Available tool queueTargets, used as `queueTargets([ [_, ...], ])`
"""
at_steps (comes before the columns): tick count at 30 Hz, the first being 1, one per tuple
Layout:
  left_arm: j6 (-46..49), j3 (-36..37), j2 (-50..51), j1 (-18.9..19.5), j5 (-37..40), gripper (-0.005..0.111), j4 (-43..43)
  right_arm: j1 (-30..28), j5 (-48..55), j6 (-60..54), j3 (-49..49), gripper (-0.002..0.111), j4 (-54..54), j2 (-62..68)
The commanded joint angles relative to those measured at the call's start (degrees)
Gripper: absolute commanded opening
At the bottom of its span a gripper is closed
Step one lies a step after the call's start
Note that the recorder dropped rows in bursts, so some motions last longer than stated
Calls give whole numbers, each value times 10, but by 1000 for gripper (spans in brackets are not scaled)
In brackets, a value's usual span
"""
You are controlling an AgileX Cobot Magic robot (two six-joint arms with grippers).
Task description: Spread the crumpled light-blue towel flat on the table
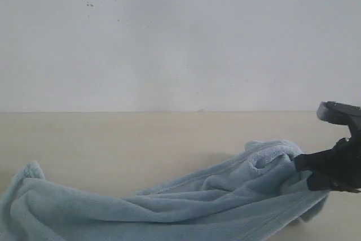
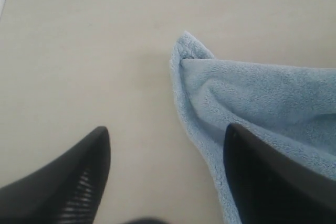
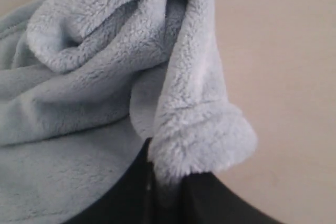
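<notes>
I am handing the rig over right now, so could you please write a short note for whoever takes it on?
Left gripper: open, above the table at the left corner of the towel. One finger is over the towel's edge; nothing is held.
Right gripper: shut on a fold at the towel's right end, which looks raised off the table.
Towel: bunched in long folds along the front of the table, not flat.
Done: right end gripped.
Left to do: probably close the left gripper on its corner, pull the ends apart and lay the towel flat.
</notes>
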Motion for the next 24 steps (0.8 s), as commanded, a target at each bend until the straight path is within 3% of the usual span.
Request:
queueTargets([
  [1, 39, 2, -5, 1, -6, 59, -34, 0, 32, 104, 0, 9, -131, -101],
  [7, 195, 2, -35, 1, -13, 59, -172, 1, 32, 104, 0, 9, -122, -177],
  [15, 440, 1, -61, 1, 90, 59, -389, 1, 51, 103, 0, 9, -123, -167],
  [19, 517, 1, -61, 1, 126, 59, -469, 1, 51, 103, 0, 9, -123, -167],
  [24, 534, 1, -44, 1, 168, 59, -481, 1, 51, 103, 0, 9, -123, -167],
])
